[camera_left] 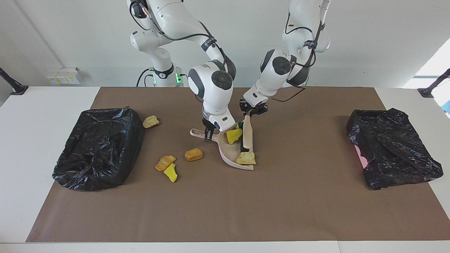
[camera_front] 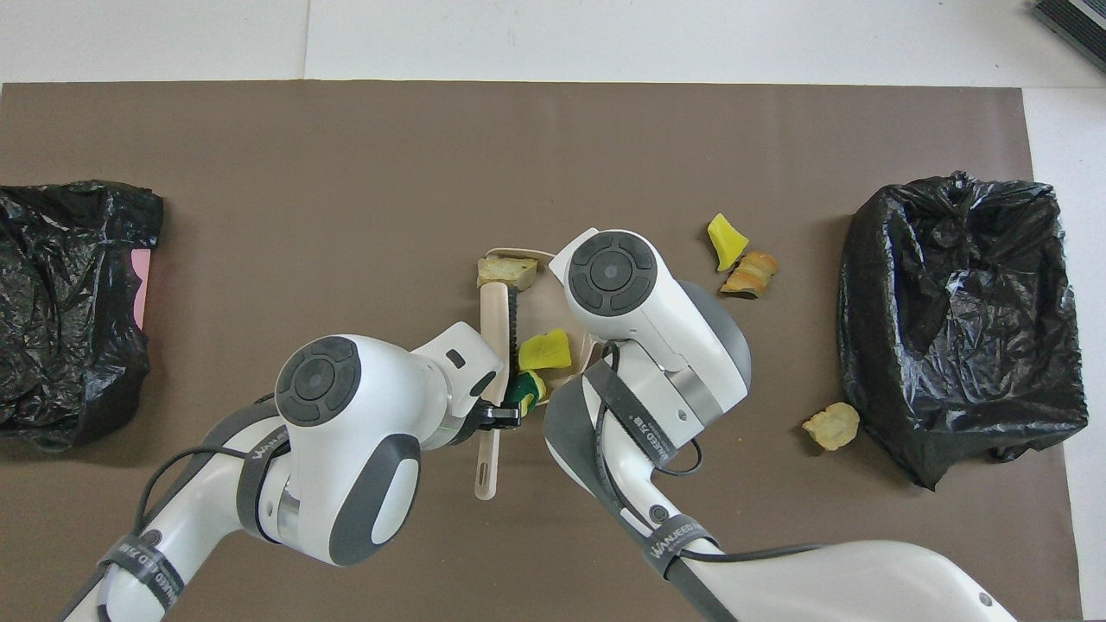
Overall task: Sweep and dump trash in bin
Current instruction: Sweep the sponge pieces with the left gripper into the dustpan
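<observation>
My right gripper (camera_left: 209, 133) is shut on the handle of the beige dustpan (camera_left: 228, 154), which rests on the brown mat. My left gripper (camera_left: 253, 110) is shut on the brush (camera_left: 247, 135) handle, and the bristles stand inside the pan. The pan holds a yellow piece of trash (camera_left: 233, 135), a green-topped piece (camera_left: 240, 124) and a beige piece (camera_left: 246, 159) at its lip. Loose trash lies toward the right arm's end: an orange-brown chunk (camera_left: 193, 154), an orange one (camera_left: 165, 162), a yellow one (camera_left: 171, 173) and a beige one (camera_left: 150, 121) beside the bin (camera_left: 98, 147).
A second black-bagged bin (camera_left: 390, 147) sits at the left arm's end of the mat. In the overhead view the right arm's wrist (camera_front: 613, 276) covers the pan's handle and the orange-brown chunk.
</observation>
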